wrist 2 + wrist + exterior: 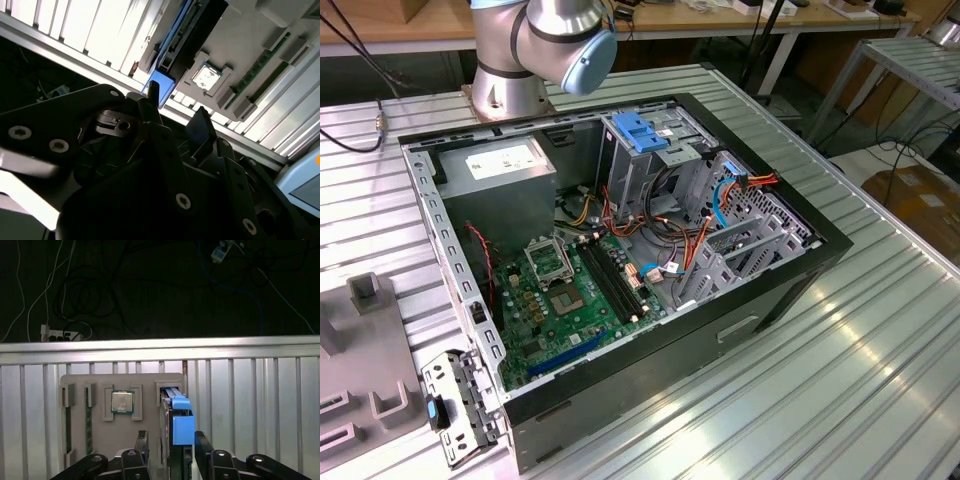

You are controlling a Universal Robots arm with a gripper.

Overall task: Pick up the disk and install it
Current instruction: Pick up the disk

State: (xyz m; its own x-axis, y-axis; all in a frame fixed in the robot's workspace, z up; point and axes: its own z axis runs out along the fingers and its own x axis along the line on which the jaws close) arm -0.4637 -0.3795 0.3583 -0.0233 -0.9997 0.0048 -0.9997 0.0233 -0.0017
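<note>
we see: gripper jaws part open, one each side of the disk, not pinching it | disk's standing on edge in a grey tray slot, just beside the CPU chip

Smooth blue plastic rims the disk, shiny ribbed metal the table.

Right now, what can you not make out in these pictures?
- Disk label: in the first wrist view the disk stands edge-on in the tray, so its face is hidden. The picture's edge cuts off its far end.
- Disk body: in the second wrist view the dark fingers cover part of the blue end.
- Tray: cut off by the exterior view's left edge.
- Arm: cut off by the exterior view's top edge.
</note>
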